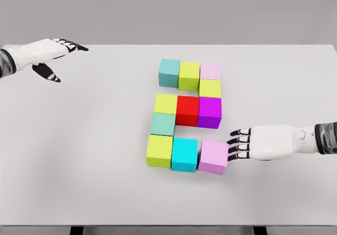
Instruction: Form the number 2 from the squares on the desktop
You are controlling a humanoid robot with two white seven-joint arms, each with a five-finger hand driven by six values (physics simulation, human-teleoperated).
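- Cubes (185, 114) sit mid-bench (84, 156), packed into a 2 shape.
- My right hand (266, 143): fingers (238, 142) extended, tips touching the lilac cube (213, 156) at the bottom right end.
- My left hand (45, 53) hovers far left, fingers spread, empty.

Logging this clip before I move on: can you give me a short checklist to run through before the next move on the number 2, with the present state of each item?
1. Top row of three blocks, teal block at its left end: ok.
2. Middle row, red block in the centre: ok.
3. Bottom row closed up: not ok, the pink block sits slightly askew beside the cyan block.
4. Right hand at the pink block's right face, fingers extended: ok.
5. Firm fingertip contact with it: cannot tell.
6. Left hand away from the blocks, far left: ok.
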